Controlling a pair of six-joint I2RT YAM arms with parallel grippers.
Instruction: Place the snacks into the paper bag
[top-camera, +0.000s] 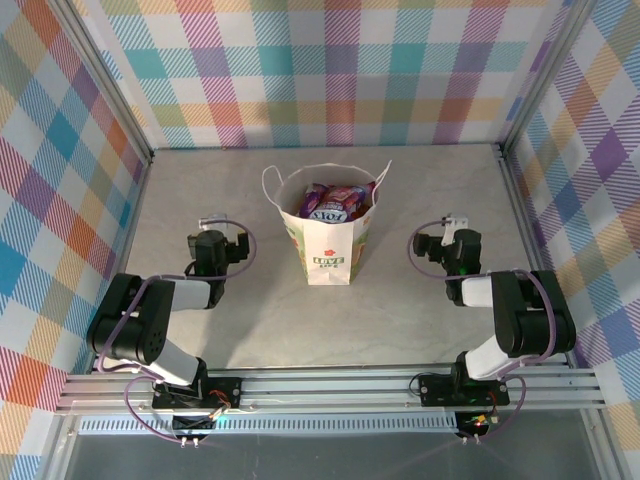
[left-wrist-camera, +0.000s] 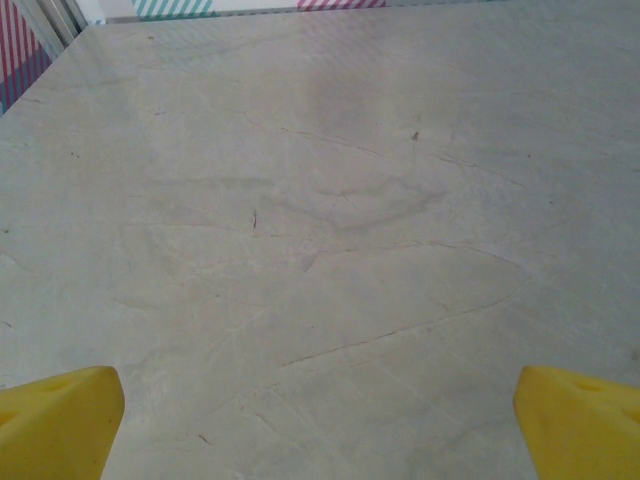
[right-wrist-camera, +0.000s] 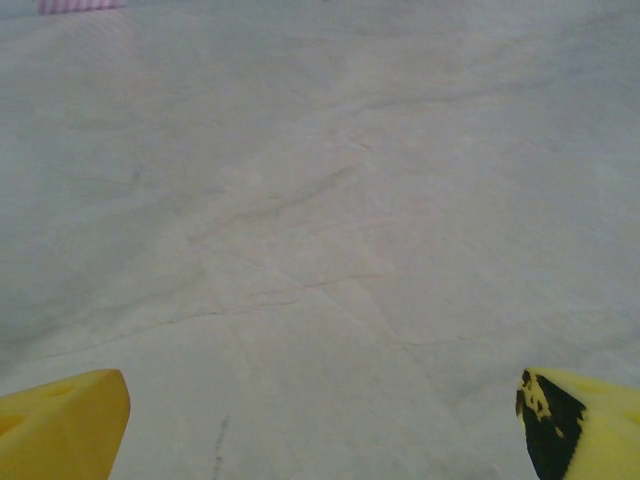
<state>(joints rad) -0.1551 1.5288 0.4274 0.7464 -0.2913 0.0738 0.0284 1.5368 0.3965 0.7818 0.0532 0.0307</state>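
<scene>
Looking down, we are seeing the paper bag standing on the bench, the snacks inside it; our left hand and right hand are gaping wide, gripping nothing.

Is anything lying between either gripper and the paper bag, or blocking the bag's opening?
Nothing visible. Bare table separates the left gripper and right gripper from the paper bag, which stands upright, mouth open, with snacks inside.
</scene>
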